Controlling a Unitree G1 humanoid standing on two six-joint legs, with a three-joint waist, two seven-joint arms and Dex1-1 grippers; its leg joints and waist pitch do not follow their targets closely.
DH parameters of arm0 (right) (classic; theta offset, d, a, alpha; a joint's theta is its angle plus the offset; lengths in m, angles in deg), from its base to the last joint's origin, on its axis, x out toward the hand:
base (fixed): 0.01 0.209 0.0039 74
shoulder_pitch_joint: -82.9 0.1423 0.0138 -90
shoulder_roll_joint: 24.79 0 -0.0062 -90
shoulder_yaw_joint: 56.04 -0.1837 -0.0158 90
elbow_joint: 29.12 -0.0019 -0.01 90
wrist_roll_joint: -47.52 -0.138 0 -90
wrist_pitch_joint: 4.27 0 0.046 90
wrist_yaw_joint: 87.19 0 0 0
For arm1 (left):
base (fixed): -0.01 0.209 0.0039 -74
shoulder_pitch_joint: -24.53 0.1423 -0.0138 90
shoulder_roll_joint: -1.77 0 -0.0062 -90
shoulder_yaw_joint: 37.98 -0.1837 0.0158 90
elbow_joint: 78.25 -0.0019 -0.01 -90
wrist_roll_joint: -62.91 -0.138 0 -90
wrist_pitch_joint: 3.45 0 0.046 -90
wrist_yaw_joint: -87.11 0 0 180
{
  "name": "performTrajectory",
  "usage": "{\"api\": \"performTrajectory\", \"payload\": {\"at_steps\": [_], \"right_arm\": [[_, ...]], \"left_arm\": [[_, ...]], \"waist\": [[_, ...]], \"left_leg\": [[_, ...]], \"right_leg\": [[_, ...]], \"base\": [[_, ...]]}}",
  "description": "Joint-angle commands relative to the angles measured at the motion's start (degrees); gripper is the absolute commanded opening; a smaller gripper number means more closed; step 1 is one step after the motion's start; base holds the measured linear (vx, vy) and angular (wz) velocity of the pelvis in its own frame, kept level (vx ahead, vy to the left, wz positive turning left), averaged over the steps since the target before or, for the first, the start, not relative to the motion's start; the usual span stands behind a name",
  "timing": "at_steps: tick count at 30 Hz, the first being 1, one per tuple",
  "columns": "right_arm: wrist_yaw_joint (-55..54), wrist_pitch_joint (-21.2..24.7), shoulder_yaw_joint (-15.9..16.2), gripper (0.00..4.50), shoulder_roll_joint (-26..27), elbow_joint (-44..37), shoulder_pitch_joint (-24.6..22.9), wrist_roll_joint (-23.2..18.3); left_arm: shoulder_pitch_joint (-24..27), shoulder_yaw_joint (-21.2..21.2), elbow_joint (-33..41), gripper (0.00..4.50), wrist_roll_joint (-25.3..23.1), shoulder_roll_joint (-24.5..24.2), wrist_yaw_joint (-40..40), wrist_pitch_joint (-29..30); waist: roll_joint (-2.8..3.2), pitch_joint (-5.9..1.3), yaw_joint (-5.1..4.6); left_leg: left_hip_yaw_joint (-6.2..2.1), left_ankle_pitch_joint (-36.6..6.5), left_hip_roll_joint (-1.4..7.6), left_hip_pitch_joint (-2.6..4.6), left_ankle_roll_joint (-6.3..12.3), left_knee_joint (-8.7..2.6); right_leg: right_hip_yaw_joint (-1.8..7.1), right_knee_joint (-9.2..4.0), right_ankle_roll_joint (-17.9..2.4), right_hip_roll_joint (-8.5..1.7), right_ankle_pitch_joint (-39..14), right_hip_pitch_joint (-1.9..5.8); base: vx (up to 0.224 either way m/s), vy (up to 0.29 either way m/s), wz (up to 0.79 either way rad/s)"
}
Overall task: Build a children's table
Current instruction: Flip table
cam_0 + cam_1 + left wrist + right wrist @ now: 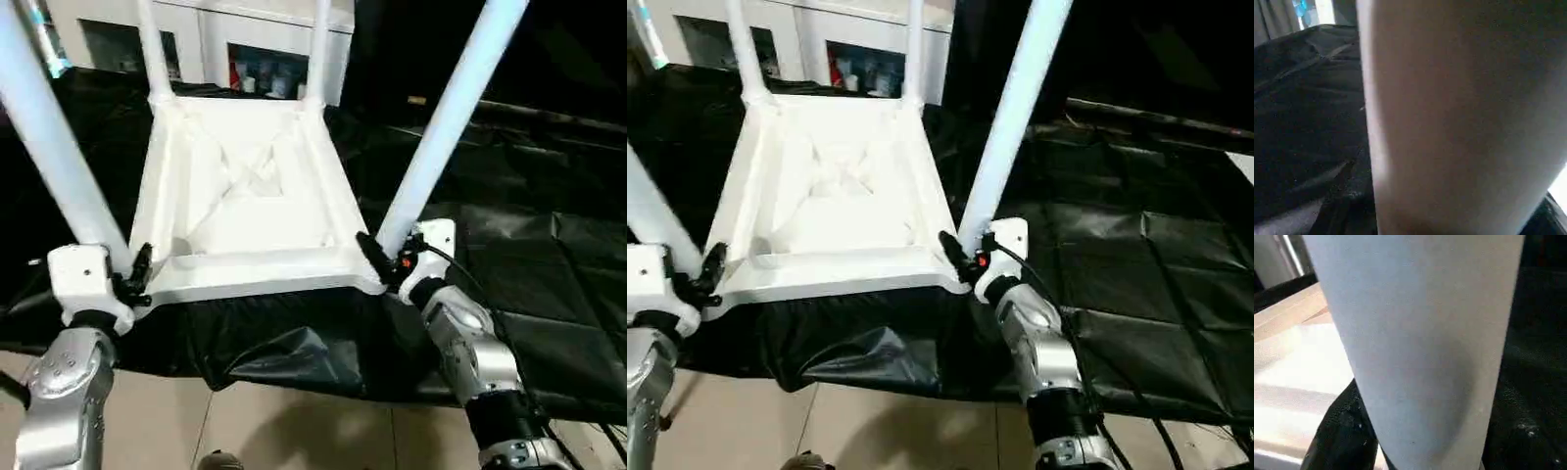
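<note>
Held upturned children's table (245,196) at frame centre: left gripper (137,274) jaws round lower-left leg (59,157), right gripper (377,259) jaws round lower-right leg (441,127).

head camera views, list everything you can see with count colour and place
tabletop: one, white, upside down on the black sheet, ribbed underside up
table legs: four, white, standing up from the tabletop's corners
sheet: one, black, under the table
cabinet: one, white with glass doors, behind the table
floor: pale tiles, near edge
left gripper: one, black jaws at the base of the near left leg
right gripper: one, black jaws at the base of the near right leg
forearms: two, silver, bottom corners
</note>
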Motion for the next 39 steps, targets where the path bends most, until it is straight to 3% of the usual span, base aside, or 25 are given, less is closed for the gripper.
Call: {"api": "performTrajectory", "payload": {"at_steps": [1, 3, 4, 5, 6, 7, 8, 10, 11, 12, 13, 14, 15, 16, 17, 20, 21, 23, 25, 26, 27, 33, 35, 38, 39], "right_arm": [[-3.8, 0.0, -3.9, 2.11, -0.3, -1.2, -2.2, -0.4], [-5.3, -0.3, -4.9, 2.08, -0.2, -2.5, -3.5, -0.5], [-5.9, -0.4, -5.3, 2.08, -0.2, -3.1, -4.0, -0.6], [-6.0, -0.4, -5.4, 2.08, -0.2, -3.2, -4.1, -0.5], [-7.7, -1.0, -6.6, 2.08, -0.4, -5.1, -6.1, -0.2], [-8.4, -1.2, -7.2, 2.07, -0.7, -5.8, -6.9, -0.1], [-9.6, -1.6, -8.1, 2.07, -1.0, -6.6, -7.8, 0.2], [-12.4, -2.6, -10.2, 2.07, -1.9, -7.6, -9.3, 1.0], [-13.0, -2.7, -10.5, 2.07, -2.1, -7.7, -9.5, 1.1], [-13.0, -2.7, -10.5, 2.05, -2.1, -7.7, -9.5, 1.1], [-14.0, -2.8, -10.9, 2.05, -2.5, -7.9, -9.8, 1.4], [-14.8, -2.4, -11.4, 2.04, -3.2, -8.3, -10.0, 1.7], [-15.0, -2.0, -11.6, 2.03, -3.6, -8.6, -10.1, 1.7], [-15.0, -1.8, -11.7, 2.03, -3.7, -8.7, -10.2, 1.7], [-14.5, -1.0, -11.6, 2.0, -4.2, -8.9, -10.0, 1.6], [-12.8, 1.1, -9.8, 2.0, -5.9, -8.3, -8.9, 2.9], [-12.8, 1.1, -9.8, 1.99, -5.9, -8.3, -8.9, 2.9], [-11.5, 0.2, -8.5, 2.67, -6.8, -7.2, -8.1, 3.9], [-11.7, -1.2, -8.9, 2.72, -6.4, -7.6, -7.8, 3.2], [-12.2, -1.3, -9.0, 2.86, -6.3, -7.8, -7.8, 3.3], [-12.8, -1.4, -9.1, 3.09, -6.2, -8.4, -8.1, 3.8], [-9.3, -4.2, -9.7, 3.12, -5.7, -14.5, -12.2, 0.7], [-4.5, -4.7, -8.7, 3.12, -7.0, -18.1, -15.7, -1.2], [-2.8, -4.7, -8.4, 3.12, -7.8, -19.1, -17.2, -1.5], [-0.7, -4.4, -8.4, 3.12, -9.2, -20.6, -20.0, -2.1]], "left_arm": [[-1.9, -2.9, -1.7, 2.11, -0.3, 0.5, 1.9, -0.8], [-3.2, -3.8, -3.1, 2.11, -0.7, 0.6, 2.2, -1.3], [-3.9, -4.2, -3.8, 2.11, -0.8, 0.7, 2.4, -1.5], [-4.0, -4.3, -3.9, 2.11, -0.8, 0.7, 2.5, -1.6], [-6.3, -6.0, -6.3, 2.11, -1.5, 1.1, 3.3, -2.4], [-7.4, -6.6, -7.4, 2.11, -1.8, 1.4, 3.6, -2.7], [-8.8, -7.5, -8.9, 2.11, -2.2, 1.7, 4.0, -3.2], [-11.7, -9.6, -12.0, 2.11, -3.1, 2.9, 4.8, -4.2], [-12.2, -10.0, -12.6, 2.11, -3.2, 3.1, 4.9, -4.5], [-12.2, -10.0, -12.6, 2.11, -3.2, 3.1, 4.9, -4.5], [-13.2, -10.6, -13.7, 2.11, -3.4, 3.6, 5.1, -4.9], [-14.5, -11.4, -15.1, 2.11, -3.6, 4.4, 5.1, -5.6], [-15.1, -11.8, -15.8, 2.11, -3.7, 5.0, 5.0, -5.8], [-15.4, -11.9, -16.0, 2.11, -3.8, 5.1, 4.9, -5.9], [-15.5, -12.0, -16.3, 2.11, -3.9, 5.6, 4.3, -6.1], [-14.6, -11.5, -16.6, 2.11, -4.9, 6.0, 1.9, -6.0], [-14.6, -11.5, -16.6, 2.11, -4.9, 6.0, 1.9, -6.0], [-13.3, -10.8, -16.4, 2.11, -5.3, 6.0, 0.3, -5.9], [-12.8, -9.8, -16.4, 2.11, -4.7, 6.3, -0.4, -6.1], [-12.9, -9.6, -16.4, 2.11, -4.5, 6.4, -0.4, -6.2], [-12.9, -9.4, -16.3, 2.11, -4.2, 6.5, -0.5, -6.1], [-13.5, -8.6, -16.2, 2.11, -3.1, 7.3, -1.2, -5.4], [-13.7, -8.7, -16.6, 2.11, -3.1, 7.6, -1.8, -5.0], [-13.8, -8.7, -16.7, 2.11, -3.2, 7.7, -2.1, -4.9], [-14.1, -8.6, -17.1, 2.11, -3.3, 7.8, -2.6, -4.7]], "waist": [[2.17, -2.7, -0.61], [2.47, -2.6, -0.04], [3.26, -2.67, 0.19], [2.81, -2.81, 0.18], [3.02, -2.6, 0.08], [3.83, -2.7, 0.29], [3.72, -2.65, 0.25], [3.81, -2.56, 0.34], [3.66, -2.69, 0.55], [3.56, -2.7, 0.51], [3.63, -2.91, 0.2], [4.08, -2.92, 0.04], [3.81, -2.99, -0.13], [3.65, -3.15, -0.49], [3.94, -3.18, -0.85], [3.6, -3.31, -2.17], [3.73, -3.27, -2.39], [3.58, -3.21, -2.97], [2.83, -3.09, -3.46], [2.85, -3.07, -3.72], [2.71, -3.1, -3.81], [2.99, -3.08, -3.96], [3.26, -2.93, -3.92], [3.09, -2.79, -4.17], [3.46, -2.74, -4.14]], "left_leg": [[0.56, -13.2, 0.36, 0.8, -0.92, -5.07], [0.4, -14.3, 0.44, 0.78, -1.4, -5.26], [0.37, -14.8, 0.38, 1.02, -1.73, -5.25], [0.55, -14.8, 0.45, 1.27, -1.62, -5.06], [0.42, -14.8, 0.37, 0.87, -1.74, -5.25], [0.48, -15.5, 0.41, 1.27, -2.18, -5.16], [0.61, -15.6, 0.41, 1.48, -2.14, -5.07], [0.47, -15.5, 0.32, 0.98, -2.4, -5.32], [0.62, -15.3, 0.3, 1.22, -2.41, -5.15], [0.53, -15.4, 0.29, 1.03, -2.46, -5.22], [0.39, -13.5, 0.25, 0.36, -2.4, -5.23], [0.46, -12.3, 0.16, 0.38, -2.38, -5.1], [0.64, -11.5, 0.12, 0.62, -2.17, -4.87], [0.54, -10.6, -0.01, -0.02, -1.84, -4.83], [0.48, -9.8, -0.03, -0.29, -1.67, -4.79], [0.51, -8.3, -0.15, -0.58, -0.61, -4.55], [0.51, -8.2, -0.19, -0.63, -0.4, -4.51], [0.55, -8.9, -0.12, -0.67, 0.34, -4.49], [0.63, -9.2, -0.02, -0.85, 1.22, -4.54], [0.69, -9.4, 0.07, -0.79, 1.54, -4.51], [0.69, -9.1, 0.07, -0.85, 1.62, -4.46], [0.73, -8.4, 0.15, -0.92, 2.84, -4.4], [0.7, -9.9, 0.23, -0.9, 3.04, -4.44], [0.6, -11.0, 0.19, -1.14, 2.96, -4.67], [0.59, -12.2, 0.21, -0.99, 2.79, -4.71]], "right_leg": [[1.23, -3.5, -7.8, -2.3, -10.2, 1.37], [1.31, -3.36, -7.4, -2.4, -11.5, 1.38], [1.37, -3.5, -7.0, -2.41, -12.2, 1.14], [1.35, -3.61, -7.1, -2.35, -11.4, 1.01], [1.38, -3.56, -7.2, -2.3, -11.1, 1.3], [1.41, -3.68, -6.8, -2.32, -11.6, 0.99], [1.44, -3.82, -6.6, -2.19, -11.5, 0.8], [1.53, -3.9, -6.1, -2.38, -12.8, 1.3], [1.5, -3.92, -5.8, -2.32, -12.8, 1.17], [1.5, -3.77, -5.7, -2.36, -12.8, 1.38], [1.43, -3.41, -5.9, -2.61, -11.0, 2.04], [1.42, -3.46, -5.8, -2.55, -10.1, 1.92], [1.35, -3.42, -6.0, -2.4, -8.4, 1.78], [1.31, -3.06, -6.4, -2.47, -6.6, 2.34], [1.25, -2.99, -6.5, -2.53, -5.4, 2.53], [1.11, -2.83, -7.4, -2.44, -3.2, 2.95], [1.1, -2.82, -7.7, -2.44, -3.4, 2.93], [1.07, -3.08, -8.0, -2.54, -5.6, 2.89], [1.14, -3.31, -7.9, -2.7, -9.0, 2.84], [1.12, -3.56, -7.8, -2.65, -10.3, 2.59], [1.14, -3.51, -7.7, -2.67, -10.4, 2.61], [1.15, -3.42, -7.7, -2.56, -8.2, 2.54], [1.19, -3.62, -7.7, -2.56, -9.5, 2.46], [1.08, -3.89, -7.4, -2.54, -11.5, 2.54], [1.13, -4.11, -7.1, -2.59, -13.5, 2.38]], "base": [[0.0, 0.0, 0.0], [0.0, 0.0, 0.0], [0.0, 0.0, 0.0], [0.0, 0.0, 0.0], [0.0, 0.0, 0.0], [0.0, 0.0, 0.0], [0.0, 0.0, 0.0], [0.0, 0.0, 0.0], [0.0, 0.0, 0.0], [0.0, 0.0, 0.0], [0.0, 0.0, 0.0], [0.0, 0.0, 0.0], [0.0, 0.0, 0.0], [0.0, 0.0, 0.0], [0.0, 0.0, 0.0], [0.0, 0.0, 0.0], [0.0, 0.0, 0.0], [0.0, 0.0, 0.0], [0.0, 0.0, 0.0], [0.0, 0.0, 0.0], [0.0, 0.0, 0.0], [0.0, 0.0, 0.0], [0.0, 0.0, 0.0], [0.0, 0.0, 0.0], [0.0, 0.0, 0.0]]}}
